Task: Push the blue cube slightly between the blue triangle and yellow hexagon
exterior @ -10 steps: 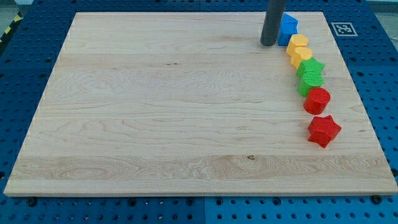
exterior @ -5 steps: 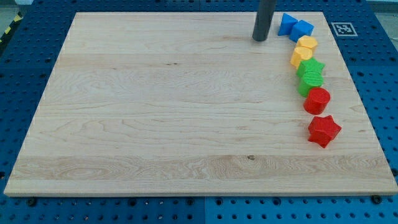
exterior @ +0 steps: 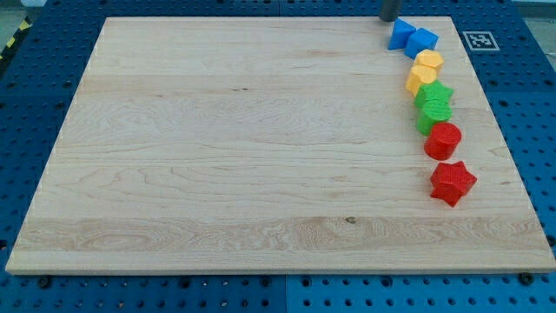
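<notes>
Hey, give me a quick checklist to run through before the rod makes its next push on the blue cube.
1. My tip shows: ok, at the view's top edge, just above and left of the blue triangle.
2. Tip clear of all blocks: ok.
3. Blue cube sits between blue triangle and yellow hexagon: ok.
4. Cube touching the triangle: ok; touching the hexagon: cannot tell.
5. All blocks on the board: ok.
</notes>
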Robot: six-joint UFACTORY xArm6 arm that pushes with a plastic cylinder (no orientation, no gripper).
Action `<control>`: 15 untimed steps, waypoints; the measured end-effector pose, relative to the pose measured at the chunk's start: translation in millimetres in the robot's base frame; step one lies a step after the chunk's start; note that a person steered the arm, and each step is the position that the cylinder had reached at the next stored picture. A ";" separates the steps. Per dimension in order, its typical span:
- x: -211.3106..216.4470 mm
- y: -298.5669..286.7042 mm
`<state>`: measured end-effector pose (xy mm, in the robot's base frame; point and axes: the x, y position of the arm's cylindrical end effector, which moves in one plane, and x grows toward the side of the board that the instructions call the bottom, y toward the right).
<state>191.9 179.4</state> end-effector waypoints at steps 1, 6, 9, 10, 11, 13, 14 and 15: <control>0.1 -34.0; 27.5 27.7; 13.9 101.5; 33.3 114.1; 68.0 113.4; 84.4 107.3; 84.4 97.1; 84.4 96.2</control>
<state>276.3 275.6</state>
